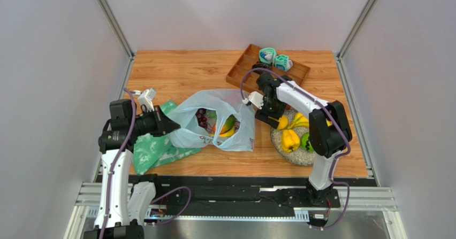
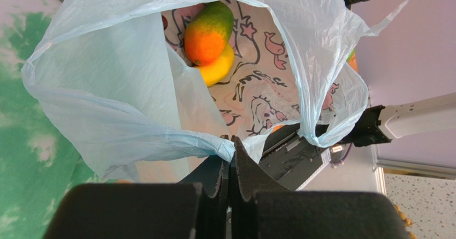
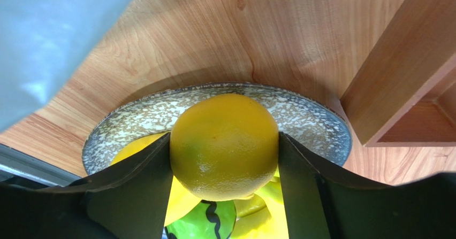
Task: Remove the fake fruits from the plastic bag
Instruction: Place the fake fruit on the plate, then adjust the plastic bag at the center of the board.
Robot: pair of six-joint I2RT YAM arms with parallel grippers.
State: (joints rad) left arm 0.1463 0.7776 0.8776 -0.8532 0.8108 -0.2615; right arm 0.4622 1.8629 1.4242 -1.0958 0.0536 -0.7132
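The pale-blue plastic bag [image 1: 214, 118] lies mouth-open at mid-table. My left gripper [image 1: 174, 125] is shut on its left rim; in the left wrist view the jaws [image 2: 231, 143] pinch the bunched plastic [image 2: 134, 89]. Inside are a mango [image 2: 210, 30], a lemon [image 2: 217, 68] and purple grapes [image 1: 203, 118]. My right gripper [image 1: 278, 120] is shut on a yellow-orange orange [image 3: 225, 143], held just above the speckled plate [image 3: 214, 97]. On the plate [image 1: 283, 148] lie a yellow pepper [image 1: 290, 140], a green fruit [image 1: 306, 141] and a banana bunch [image 1: 299, 121].
A green-and-white mottled cloth [image 1: 155, 151] lies under the bag's left side. A wooden compartment tray [image 1: 241, 70] holding teal items [image 1: 274, 58] stands at the back right, close behind the plate; its wall shows in the right wrist view [image 3: 407, 78].
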